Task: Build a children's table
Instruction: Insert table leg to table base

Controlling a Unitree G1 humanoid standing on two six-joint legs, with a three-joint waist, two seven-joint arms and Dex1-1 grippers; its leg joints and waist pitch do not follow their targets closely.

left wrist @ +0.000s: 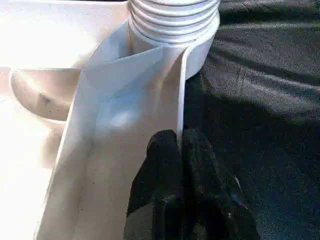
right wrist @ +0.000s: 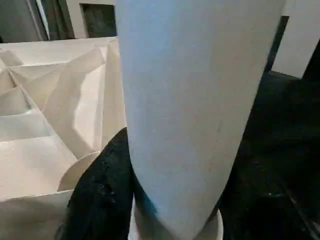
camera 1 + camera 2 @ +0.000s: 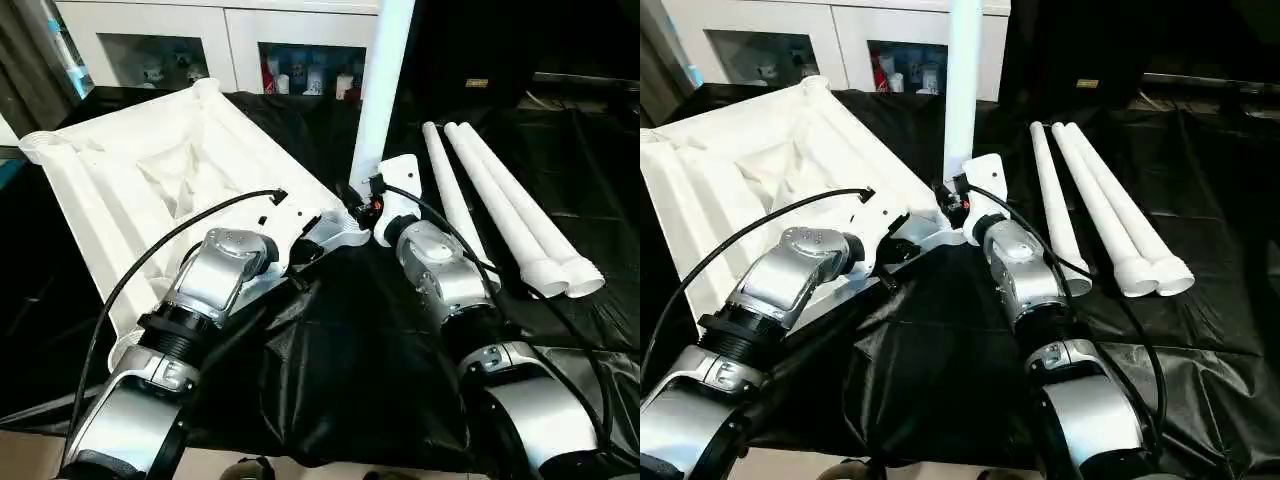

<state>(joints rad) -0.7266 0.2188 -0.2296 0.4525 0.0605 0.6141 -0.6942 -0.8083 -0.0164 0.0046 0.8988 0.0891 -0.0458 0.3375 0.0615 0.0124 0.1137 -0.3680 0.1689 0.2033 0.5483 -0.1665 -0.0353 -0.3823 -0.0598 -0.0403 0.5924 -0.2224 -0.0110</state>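
Table top (image 3: pixel 150 180) lay underside-up on black cloth (image 3: pixel 350 380), left gripper (image 1: pixel 180 150) pinched shut on its rim wall, right gripper (image 2: pixel 165 200) clamped around upright leg (image 3: pixel 382 90) at the corner socket (image 1: pixel 172 30); tilted leg could cross-thread or jam, and three spare legs (image 3: pixel 500 200) lay nearby.

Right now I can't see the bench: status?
Left gripper shut on tabletop rim. Right gripper holds upright leg at corner socket. Three legs lying spare.

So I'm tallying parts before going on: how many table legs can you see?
4: one upright leg at the table top's near corner, in the right pincer; three loose legs lying side by side on the black cloth.
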